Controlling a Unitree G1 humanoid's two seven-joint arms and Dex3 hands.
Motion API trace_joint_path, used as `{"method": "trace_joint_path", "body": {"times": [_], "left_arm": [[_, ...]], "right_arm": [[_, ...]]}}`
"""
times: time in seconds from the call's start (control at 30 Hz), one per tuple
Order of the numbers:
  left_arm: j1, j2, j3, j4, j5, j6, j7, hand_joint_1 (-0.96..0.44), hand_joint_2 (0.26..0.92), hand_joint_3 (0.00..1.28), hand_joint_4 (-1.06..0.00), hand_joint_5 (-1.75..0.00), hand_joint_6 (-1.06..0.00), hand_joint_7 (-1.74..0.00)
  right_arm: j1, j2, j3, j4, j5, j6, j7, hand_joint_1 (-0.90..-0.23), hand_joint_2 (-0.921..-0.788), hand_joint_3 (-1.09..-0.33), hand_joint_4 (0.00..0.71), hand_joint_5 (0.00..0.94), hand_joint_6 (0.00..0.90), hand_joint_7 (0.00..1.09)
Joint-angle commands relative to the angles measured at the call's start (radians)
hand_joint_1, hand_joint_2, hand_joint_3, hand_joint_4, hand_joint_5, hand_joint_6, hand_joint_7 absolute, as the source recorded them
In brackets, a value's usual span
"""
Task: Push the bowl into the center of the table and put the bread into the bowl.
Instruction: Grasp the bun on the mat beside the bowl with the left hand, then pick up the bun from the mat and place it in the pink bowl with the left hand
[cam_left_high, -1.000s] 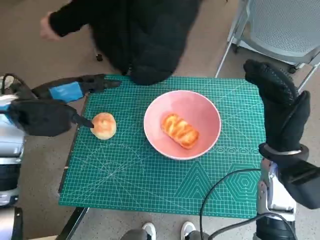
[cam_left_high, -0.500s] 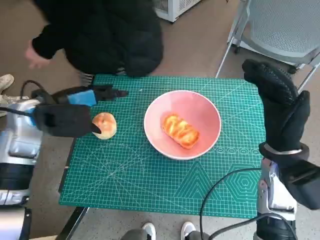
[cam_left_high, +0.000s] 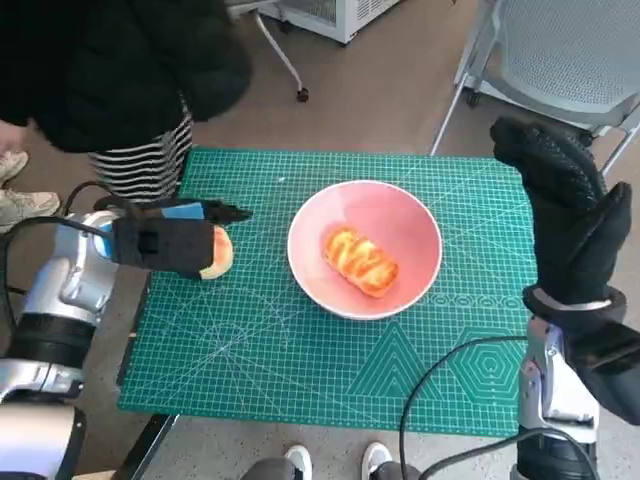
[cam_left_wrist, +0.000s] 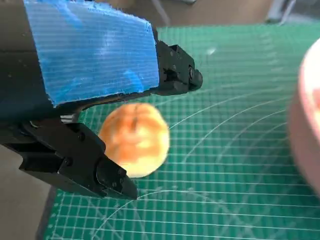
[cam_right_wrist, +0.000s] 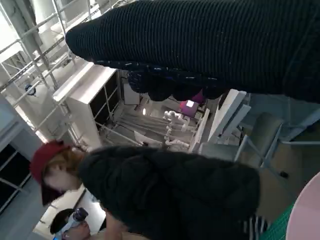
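Observation:
A pink bowl (cam_left_high: 400, 215) stands near the middle of the green cutting mat (cam_left_high: 300, 370) with an oblong glazed bread (cam_left_high: 360, 262) lying in it. A round bun (cam_left_high: 219, 252) sits on the mat to the bowl's left, half hidden under my left hand (cam_left_high: 165, 245). In the left wrist view the bun (cam_left_wrist: 134, 139) lies between the black fingers (cam_left_wrist: 175, 75) and the thumb below it, with small gaps on both sides. The bowl's rim (cam_left_wrist: 307, 125) shows blurred at that picture's edge. My gloved right hand (cam_left_high: 565, 215) hangs raised over the mat's right edge, holding nothing.
A person in a black jacket (cam_left_high: 110, 70) bends beside the table's far left corner; the same person (cam_right_wrist: 165, 195) fills the right wrist view. A grey chair (cam_left_high: 560, 60) stands at the back right. A black cable (cam_left_high: 450, 380) loops over the front right, and shoes (cam_left_high: 335, 462) show below the front edge.
My left hand has come down and now straddles the bun. The person has drawn back from the table toward the left. The right hand and the bowl have stayed put.

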Motion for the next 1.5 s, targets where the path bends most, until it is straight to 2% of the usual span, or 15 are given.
{"method": "trace_joint_path", "body": {"times": [0.03, 0.33, 0.4, 0.43, 0.47, 0.5, 0.53, 0.57, 0.6, 0.67, 0.73, 0.83, 1.0, 1.33, 1.5], "left_arm": [[-0.035, -0.023, -0.031, 0.052, 0.040, 0.019, 0.019, 0.12, 0.761, 0.04, -0.14, -0.02, -0.29, -0.02], [-0.064, -0.058, -0.085, 0.148, 0.117, 0.052, 0.072, 0.08, 0.787, 0.05, -0.30, -0.01, -0.43, -0.02], [-0.072, -0.065, -0.108, 0.176, 0.151, 0.056, 0.109, 0.07, 0.795, 0.06, -0.35, -0.03, -0.45, -0.03], [-0.075, -0.067, -0.120, 0.189, 0.169, 0.057, 0.129, 0.07, 0.819, 0.05, -0.51, -0.11, -0.52, -0.04], [-0.078, -0.067, -0.130, 0.201, 0.184, 0.052, 0.154, 0.06, 0.828, 0.05, -0.56, -0.14, -0.54, -0.05], [-0.080, -0.068, -0.134, 0.208, 0.192, 0.047, 0.170, 0.06, 0.847, 0.05, -0.66, -0.18, -0.62, -0.08], [-0.081, -0.066, -0.137, 0.220, 0.197, 0.032, 0.194, 0.05, 0.862, 0.07, -0.67, -0.39, -0.60, -0.30], [-0.078, -0.062, -0.134, 0.228, 0.197, 0.007, 0.226, 0.03, 0.883, 0.08, -0.68, -0.68, -0.57, -0.63], [-0.077, -0.059, -0.131, 0.235, 0.196, -0.011, 0.248, 0.02, 0.896, 0.08, -0.70, -0.87, -0.58, -0.81], [-0.072, -0.052, -0.123, 0.248, 0.191, -0.058, 0.298, 0.01, 0.906, 0.07, -0.72, -1.01, -0.60, -0.96], [-0.069, -0.044, -0.114, 0.263, 0.183, -0.106, 0.342, 0.01, 0.911, 0.06, -0.73, -1.07, -0.62, -1.04], [-0.071, -0.035, -0.103, 0.275, 0.171, -0.156, 0.376, 0.00, 0.914, 0.05, -0.74, -1.10, -0.64, -1.11], [-0.083, -0.026, -0.088, 0.287, 0.154, -0.202, 0.386, 0.00, 0.917, 0.04, -0.74, -1.14, -0.65, -1.11], [-0.094, -0.010, -0.027, 0.229, 0.080, -0.230, 0.310, 0.00, 0.920, 0.04, -0.75, -1.16, -0.64, -1.09], [-0.062, 0.019, 0.053, 0.038, -0.012, -0.216, 0.242, 0.00, 0.918, 0.03, -0.77, -1.11, -0.65, -1.11]], "right_arm": [[0.028, -0.011, -0.004, -0.010, -0.003, 0.026, 0.000, -0.669, -0.921, -0.763, 0.188, 0.004, 0.009, 0.59], [0.030, -0.011, -0.005, -0.018, -0.003, 0.037, 0.000, -0.672, -0.921, -0.766, 0.189, 0.004, 0.009, 0.59], [0.032, -0.012, -0.004, -0.020, -0.003, 0.038, 0.002, -0.674, -0.921, -0.765, 0.189, 0.004, 0.009, 0.59], [0.032, -0.013, -0.004, -0.021, -0.003, 0.038, 0.003, -0.675, -0.921, -0.765, 0.188, 0.003, 0.009, 0.59], [0.033, -0.013, -0.004, -0.023, -0.003, 0.039, 0.003, -0.675, -0.921, -0.765, 0.187, 0.003, 0.009, 0.59], [0.033, -0.013, -0.004, -0.024, -0.002, 0.041, 0.004, -0.676, -0.921, -0.765, 0.187, 0.003, 0.009, 0.59], [0.033, -0.013, -0.004, -0.024, -0.001, 0.042, 0.004, -0.677, -0.921, -0.765, 0.187, 0.003, 0.008, 0.59], [0.033, -0.013, -0.004, -0.024, 0.001, 0.043, 0.005, -0.678, -0.921, -0.765, 0.186, 0.002, 0.008, 0.59], [0.033, -0.013, -0.004, -0.023, 0.002, 0.044, 0.006, -0.679, -0.921, -0.765, 0.186, 0.002, 0.008, 0.59], [0.032, -0.013, -0.004, -0.021, 0.003, 0.044, 0.006, -0.682, -0.921, -0.765, 0.186, 0.002, 0.008, 0.59], [0.031, -0.012, -0.003, -0.017, 0.005, 0.044, 0.007, -0.684, -0.921, -0.764, 0.186, 0.002, 0.008, 0.59], [0.029, -0.011, -0.002, -0.014, 0.008, 0.045, 0.006, -0.687, -0.921, -0.763, 0.186, 0.002, 0.009, 0.59], [0.028, -0.009, 0.001, -0.014, 0.013, 0.046, 0.006, -0.687, -0.921, -0.761, 0.186, 0.002, 0.009, 0.59], [0.029, -0.006, 0.003, -0.017, 0.022, 0.046, 0.009, -0.685, -0.921, -0.760, 0.187, 0.002, 0.009, 0.59], [0.029, -0.010, 0.001, -0.016, 0.026, 0.048, 0.011, -0.685, -0.921, -0.760, 0.186, 0.002, 0.009, 0.59]]}}
